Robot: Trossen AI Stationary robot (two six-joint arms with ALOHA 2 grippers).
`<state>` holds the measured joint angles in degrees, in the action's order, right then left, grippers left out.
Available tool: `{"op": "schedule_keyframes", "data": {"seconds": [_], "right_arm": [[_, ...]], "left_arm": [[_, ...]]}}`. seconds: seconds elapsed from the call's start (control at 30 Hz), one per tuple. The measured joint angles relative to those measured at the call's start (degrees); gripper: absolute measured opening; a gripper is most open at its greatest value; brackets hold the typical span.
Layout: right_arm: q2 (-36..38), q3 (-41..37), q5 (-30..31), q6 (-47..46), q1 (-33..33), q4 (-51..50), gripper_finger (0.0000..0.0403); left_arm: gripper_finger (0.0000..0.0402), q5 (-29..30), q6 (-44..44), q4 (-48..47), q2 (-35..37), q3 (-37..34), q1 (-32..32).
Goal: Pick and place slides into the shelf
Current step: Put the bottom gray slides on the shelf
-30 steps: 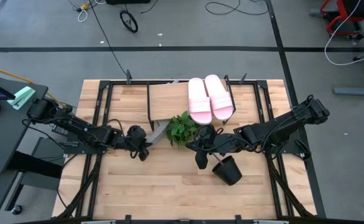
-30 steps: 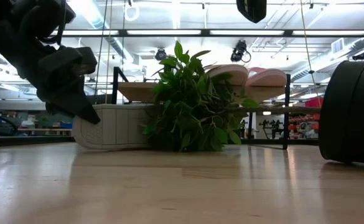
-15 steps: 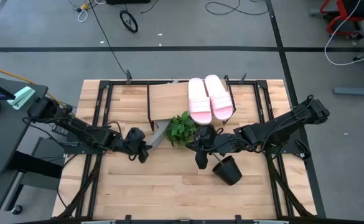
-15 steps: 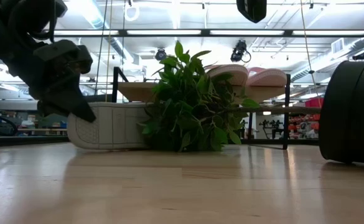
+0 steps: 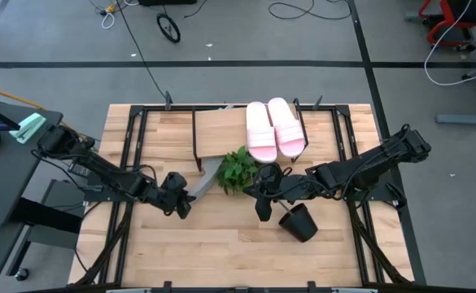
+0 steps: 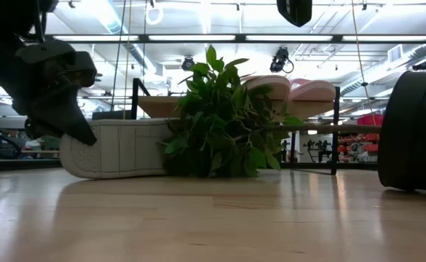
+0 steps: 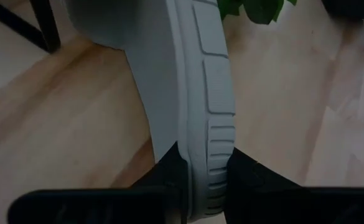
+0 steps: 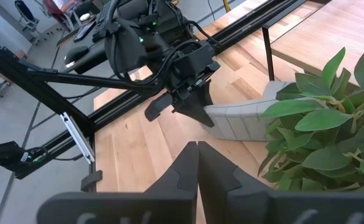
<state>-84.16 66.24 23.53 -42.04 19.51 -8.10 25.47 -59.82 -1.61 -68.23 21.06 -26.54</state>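
Wooden table [image 5: 221, 244], shelf [image 5: 221, 130] at far edge carrying two pink slides [image 5: 274, 129]. Left gripper [image 5: 181, 199] clamped on grey slide [image 5: 203, 177] tipped on edge beside plant [image 5: 239, 167]. Right gripper [image 5: 262, 205] closed, empty, near toppled pot [image 5: 297, 222].

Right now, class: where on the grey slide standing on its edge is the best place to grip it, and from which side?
Grip the grey slide at its free end, from the side away from the plant, the fingers across its thin sole. It stands on edge with its other end buried in leaves. The left gripper already pinches it there.
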Motion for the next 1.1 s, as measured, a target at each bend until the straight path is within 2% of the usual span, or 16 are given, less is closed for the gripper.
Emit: {"op": "schedule_keyframes", "data": {"seconds": [0.13,0.33,0.67,1.1], "right_arm": [[0.0,0.0,0.0,0.0,0.0,0.0,0.0012],[0.0,0.0,0.0,0.1,0.0,0.0,0.0012],[0.0,0.0,0.0,0.2,0.0,0.0,0.0012],[0.0,0.0,0.0,0.6,0.2,0.0,0.0012]], "left_arm": [[0.006,0.1,-2.7,-0.4,0.0,0.0,-2.0],[0.006,3.7,-8.6,-1.6,0.0,0.0,-3.4],[0.0059,4.3,-10.1,-2.3,0.1,1.1,-5.6],[0.0059,5.2,-16.3,-19.5,0.1,9.4,-10.6]]}}
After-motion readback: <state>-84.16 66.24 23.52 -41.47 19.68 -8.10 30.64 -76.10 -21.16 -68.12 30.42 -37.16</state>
